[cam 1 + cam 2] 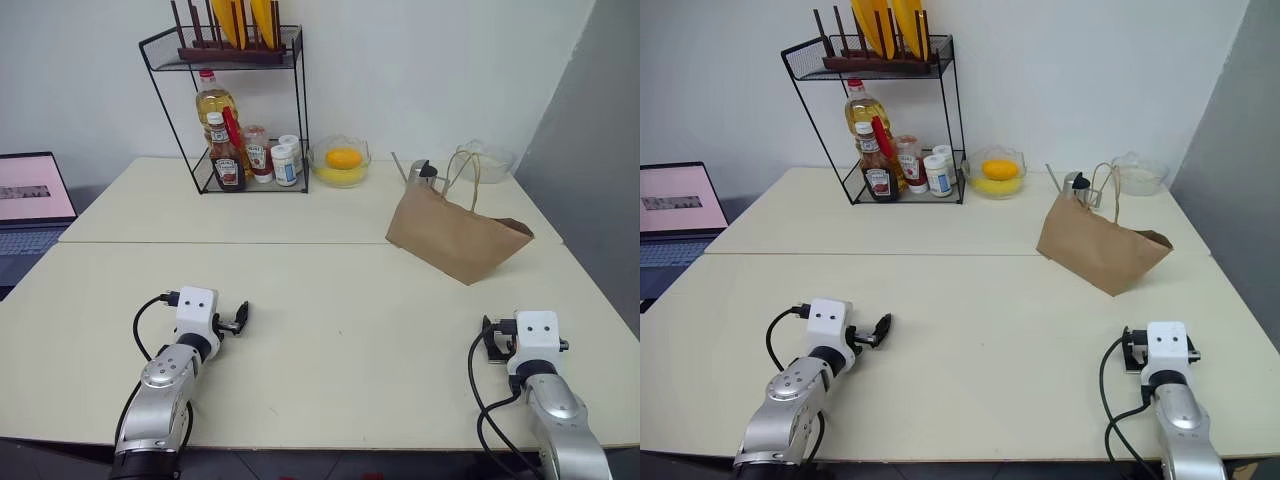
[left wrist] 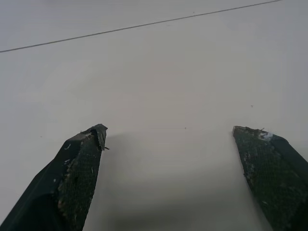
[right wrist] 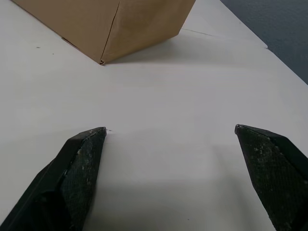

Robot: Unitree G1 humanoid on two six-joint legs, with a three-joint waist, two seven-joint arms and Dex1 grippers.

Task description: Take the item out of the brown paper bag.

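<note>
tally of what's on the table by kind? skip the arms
Wire rack: 1
Bottles and jars in the rack: about 5, they overlap
Glass bowls: 2, one holding an orange fruit
Brown paper bag: 1
Laptop: 1
Total: about 11

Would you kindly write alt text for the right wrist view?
A brown paper bag stands on a pale table, its lower corner ahead of the open right gripper, whose two black fingers are spread wide above the bare tabletop.

Two cream desks pushed together, carrying creased brown paper bag at two o'clock, black wire rack and glass bowl at twelve.
</note>
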